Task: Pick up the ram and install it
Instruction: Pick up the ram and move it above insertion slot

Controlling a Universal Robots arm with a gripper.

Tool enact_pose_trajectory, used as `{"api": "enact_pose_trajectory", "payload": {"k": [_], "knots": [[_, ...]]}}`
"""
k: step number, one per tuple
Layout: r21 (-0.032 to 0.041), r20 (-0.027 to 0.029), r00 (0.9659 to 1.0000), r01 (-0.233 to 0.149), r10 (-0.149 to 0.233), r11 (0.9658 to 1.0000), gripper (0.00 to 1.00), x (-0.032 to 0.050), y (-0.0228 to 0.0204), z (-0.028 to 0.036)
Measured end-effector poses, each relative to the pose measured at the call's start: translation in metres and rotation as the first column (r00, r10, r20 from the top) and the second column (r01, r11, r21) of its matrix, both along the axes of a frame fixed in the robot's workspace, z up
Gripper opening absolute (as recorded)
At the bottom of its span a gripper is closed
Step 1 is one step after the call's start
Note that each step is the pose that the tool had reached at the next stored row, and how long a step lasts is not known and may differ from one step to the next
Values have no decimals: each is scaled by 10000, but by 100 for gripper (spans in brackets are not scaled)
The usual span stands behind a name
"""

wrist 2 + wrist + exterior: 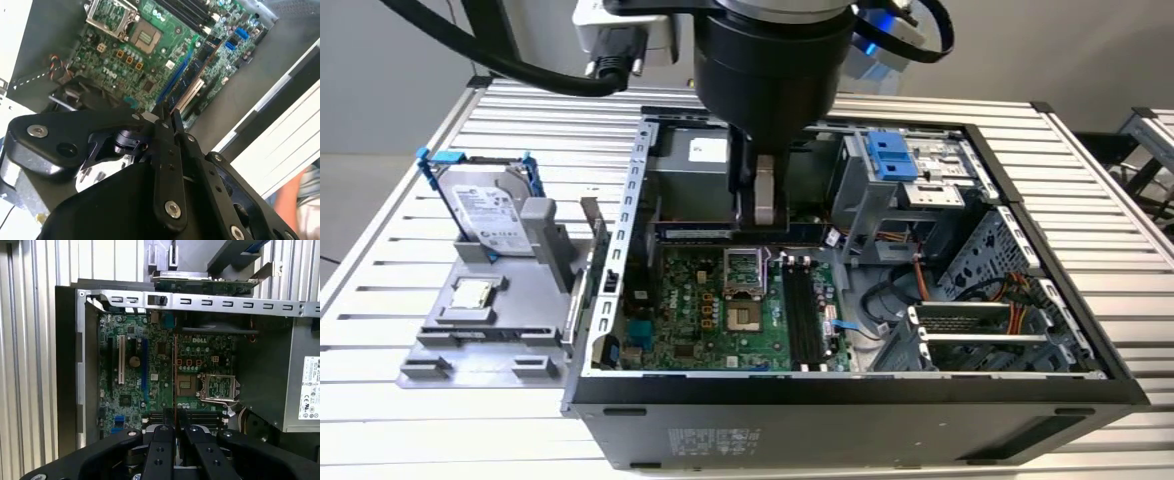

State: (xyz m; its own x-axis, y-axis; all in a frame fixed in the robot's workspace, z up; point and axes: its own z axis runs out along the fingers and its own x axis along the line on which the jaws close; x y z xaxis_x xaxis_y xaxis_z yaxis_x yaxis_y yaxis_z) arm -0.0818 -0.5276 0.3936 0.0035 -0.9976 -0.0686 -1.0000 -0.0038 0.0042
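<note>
Dark green-black flat ram stick is pinched edge-on in the black gripper's jaws, hanging over the green motherboard inside the open black computer case. Case sits on the ribbed metal bench, with the silver hard drive with blue bracket beside it on the exterior view's left.

Fat black arm, thick black cables; black gripper links studded with silver screws.
</note>
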Motion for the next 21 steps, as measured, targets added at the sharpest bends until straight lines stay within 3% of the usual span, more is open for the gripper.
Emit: {"api": "enact_pose_trajectory", "payload": {"k": [11,21], "knots": [[0,2,10000,25,-25,10000,0,347,49,-63],[1,2,9987,512,-512,9987,0,479,55,-111]]}}
